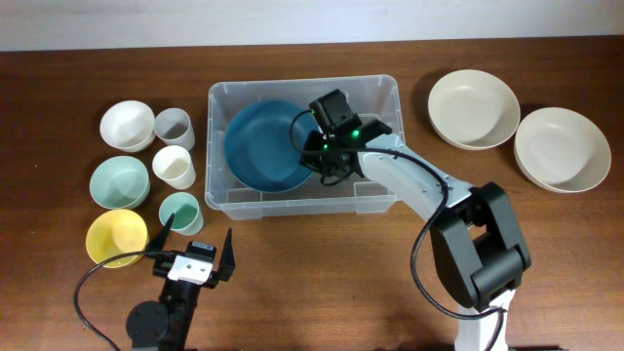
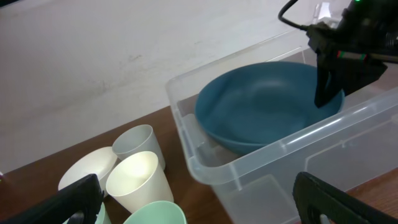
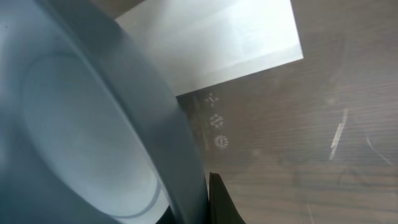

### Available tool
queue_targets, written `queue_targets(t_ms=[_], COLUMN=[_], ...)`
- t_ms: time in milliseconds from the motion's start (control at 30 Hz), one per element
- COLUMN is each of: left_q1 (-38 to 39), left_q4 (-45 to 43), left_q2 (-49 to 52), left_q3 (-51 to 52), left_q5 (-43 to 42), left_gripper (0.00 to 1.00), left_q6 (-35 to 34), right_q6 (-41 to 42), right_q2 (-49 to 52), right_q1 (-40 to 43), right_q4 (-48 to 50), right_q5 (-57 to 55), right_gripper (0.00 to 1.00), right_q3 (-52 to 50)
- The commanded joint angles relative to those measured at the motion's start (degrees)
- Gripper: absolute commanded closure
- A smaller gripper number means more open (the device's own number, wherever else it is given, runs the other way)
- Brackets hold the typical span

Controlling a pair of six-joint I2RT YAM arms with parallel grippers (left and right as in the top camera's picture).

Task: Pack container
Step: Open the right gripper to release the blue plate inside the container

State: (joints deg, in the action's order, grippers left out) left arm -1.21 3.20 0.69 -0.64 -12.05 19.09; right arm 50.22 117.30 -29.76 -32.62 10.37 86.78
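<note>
The clear plastic container [image 1: 380, 93] sits at the table's middle back and also shows in the left wrist view [image 2: 249, 165]. A large blue bowl [image 1: 258, 146] lies tilted inside it, toward its left side. My right gripper [image 1: 314, 146] is down inside the container, shut on the blue bowl's right rim [image 3: 168, 124]; one finger [image 3: 217, 199] presses the rim's outside. The container's white label [image 3: 211, 37] shows through its bottom. My left gripper [image 1: 195, 249] is open and empty, well above the table at the front left, near the cups.
Left of the container stand a white bowl [image 1: 127, 124], a mint bowl [image 1: 119, 182], a yellow bowl [image 1: 115, 237], a grey cup [image 1: 174, 127], a cream cup [image 1: 174, 166] and a mint cup [image 1: 180, 212]. Two cream bowls [image 1: 473, 107] [image 1: 562, 148] sit at the right.
</note>
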Motion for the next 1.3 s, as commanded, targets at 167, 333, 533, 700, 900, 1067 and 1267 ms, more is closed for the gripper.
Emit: queue_targets(t_ms=[167, 333, 533, 700, 900, 1067, 1267], left_q1=[-0.35, -0.35, -0.35, -0.35, -0.35, -0.35, -0.35], left_q4=[0.31, 0.31, 0.31, 0.31, 0.31, 0.31, 0.31], left_q2=[-0.33, -0.33, -0.33, -0.33, -0.33, -0.33, -0.33], left_q3=[0.11, 0.11, 0.11, 0.11, 0.11, 0.11, 0.11], left_q5=[-0.61, -0.61, -0.61, -0.61, -0.61, -0.61, -0.61], left_gripper=[0.00, 0.00, 0.00, 0.00, 0.00, 0.00, 0.00], left_q6=[-0.15, -0.15, -0.15, -0.15, -0.15, -0.15, -0.15], right_q6=[0.26, 0.26, 0.26, 0.26, 0.24, 0.24, 0.22], right_q2=[1.16, 1.16, 1.16, 1.16, 1.16, 1.16, 1.16], right_q1=[-0.94, -0.94, -0.98, -0.98, -0.98, -0.98, -0.98], right_q4=[0.33, 0.07, -1.03, -1.68, -1.66, -1.62, -1.64], right_q5=[0.04, -0.33, -0.33, -0.28, 0.74, 1.86, 2.08], right_gripper=[0.96, 0.96, 0.89, 0.87, 0.79, 0.79, 0.79], right_q3=[0.87, 0.87, 0.87, 0.76, 0.76, 0.76, 0.76])
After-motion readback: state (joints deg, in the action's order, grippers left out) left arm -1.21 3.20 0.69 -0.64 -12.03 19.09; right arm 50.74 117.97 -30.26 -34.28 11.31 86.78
